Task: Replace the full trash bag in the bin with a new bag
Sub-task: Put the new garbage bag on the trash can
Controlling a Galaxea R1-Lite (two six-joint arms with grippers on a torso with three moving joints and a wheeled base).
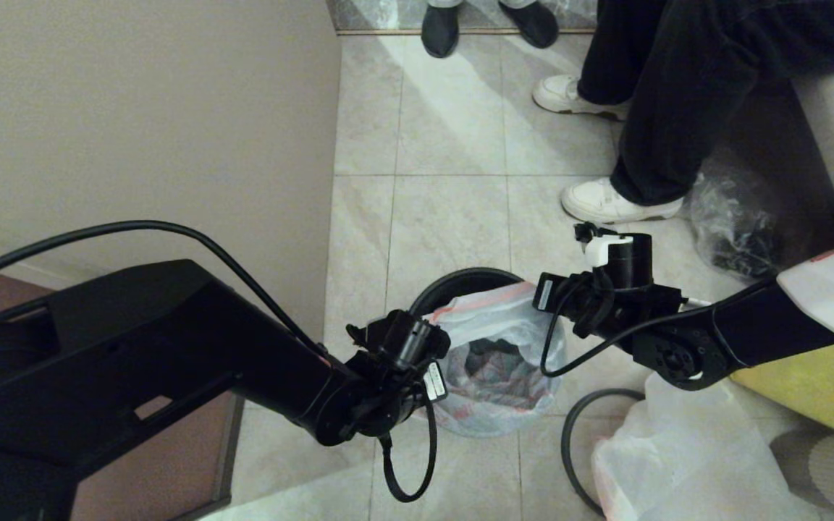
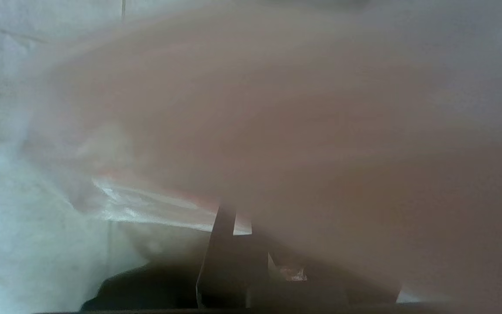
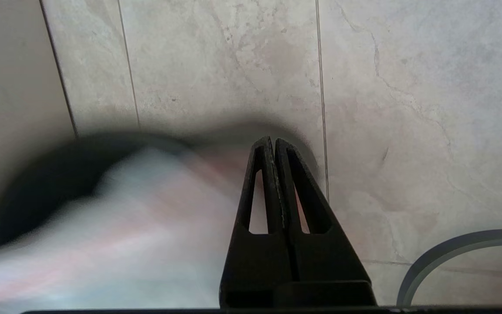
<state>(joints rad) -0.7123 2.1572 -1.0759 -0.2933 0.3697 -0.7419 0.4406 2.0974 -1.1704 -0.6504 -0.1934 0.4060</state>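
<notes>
The black bin (image 1: 469, 276) stands on the floor tiles between my two arms. The new bag (image 1: 498, 340), thin and white with an orange-red hem and red print, is spread in its mouth and hangs over the near rim. My left gripper (image 2: 238, 220) is at the bin's left side, shut on the bag's film, which lies across the left wrist view. At the bin's right rim my right gripper (image 3: 273, 140) is shut; whether film is pinched between its pads cannot be told. The full trash bag (image 1: 677, 456) lies on the floor at the lower right.
The grey rim ring (image 1: 569, 427) lies on the floor right of the bin. A yellow bag (image 1: 808, 387) and a clear bag with dark lumps (image 1: 735, 224) sit at the right. A person's legs and white shoes (image 1: 609, 202) are just behind; a wall (image 1: 142, 123) stands at the left.
</notes>
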